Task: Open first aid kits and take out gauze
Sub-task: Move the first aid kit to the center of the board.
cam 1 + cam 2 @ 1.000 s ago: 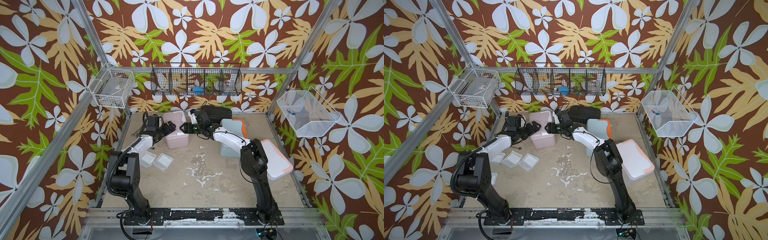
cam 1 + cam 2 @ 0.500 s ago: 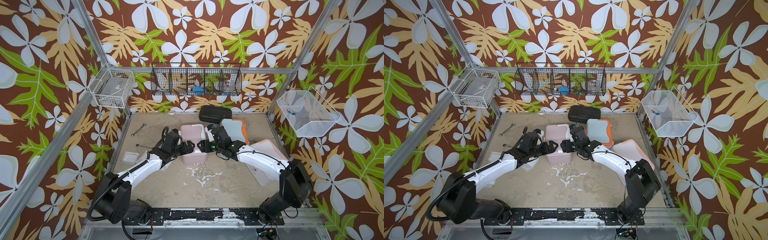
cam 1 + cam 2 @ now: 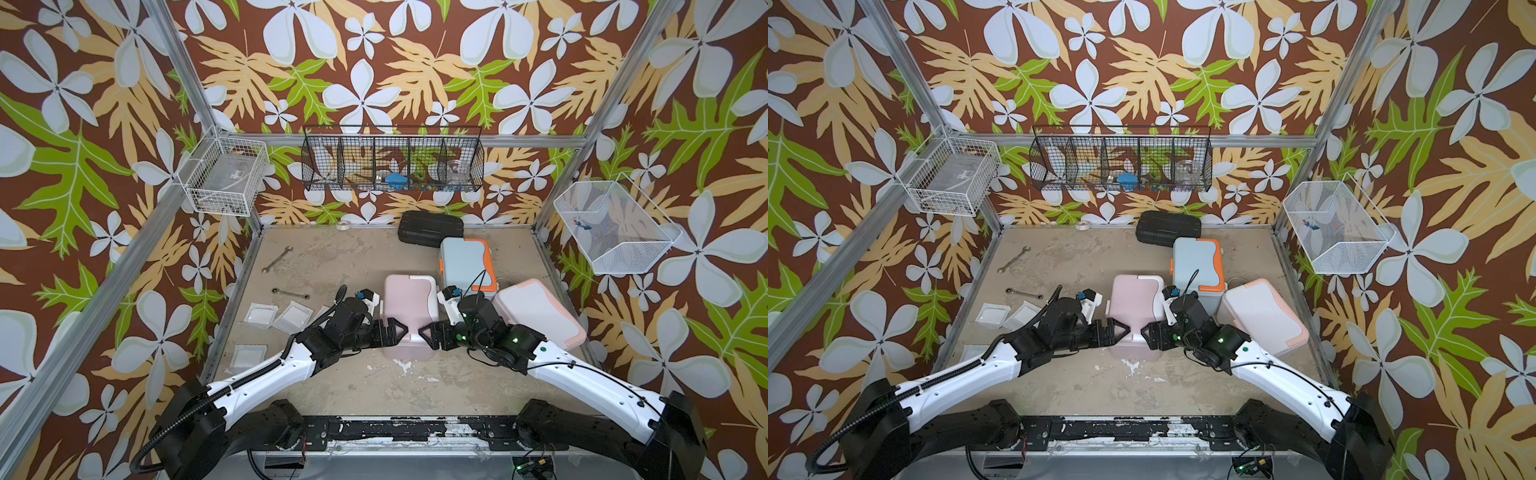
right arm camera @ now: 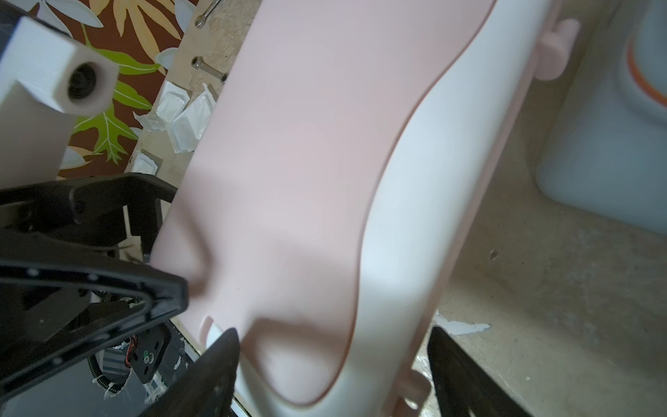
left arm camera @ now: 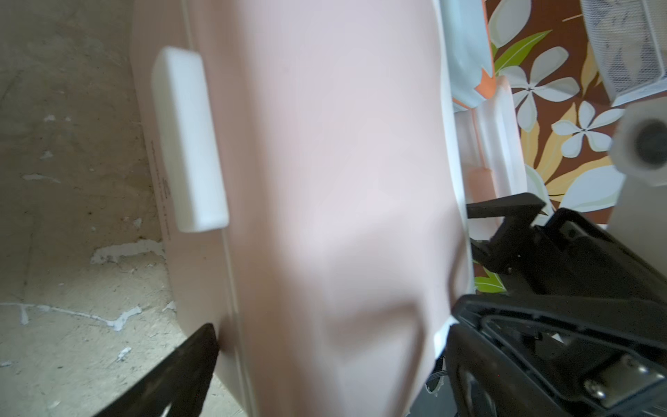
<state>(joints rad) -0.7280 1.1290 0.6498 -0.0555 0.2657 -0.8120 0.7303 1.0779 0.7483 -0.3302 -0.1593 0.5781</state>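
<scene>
A dusty pink plastic first aid kit point(image 3: 409, 303) with white trim stands in the middle of the worn beige table point(image 3: 332, 257), its lid down and the white latch point(image 5: 189, 140) on its left wall. The two arms meet at its near end. The left gripper point(image 3: 399, 332) is at the near left corner with its jaws spread wide. In the left wrist view one of its fingers point(image 5: 195, 361) has its tip against the latch wall and the other lies over the lid, so the corner sits between them. The right gripper point(image 3: 427, 332) is at the near right corner, jaws apart. In the right wrist view one of its fingers point(image 4: 216, 368) rests on the lid and the other stands just outside the side wall. Whether either gripper presses on the kit cannot be told.

Just behind the pink kit's far right corner stands a light blue plastic kit point(image 3: 463, 262) with orange trim. To the right lies a white plastic kit point(image 3: 536, 311) with peach trim, turned at an angle – both are closed. Flat white gauze packets point(image 3: 261, 312) in clear wrap lie on the table's left side, near the left arm – well apart from the kits. A flat black ribbed case point(image 3: 430, 227) sits at the back, and two metal wrenches point(image 3: 277, 259) lie at the left.
</scene>
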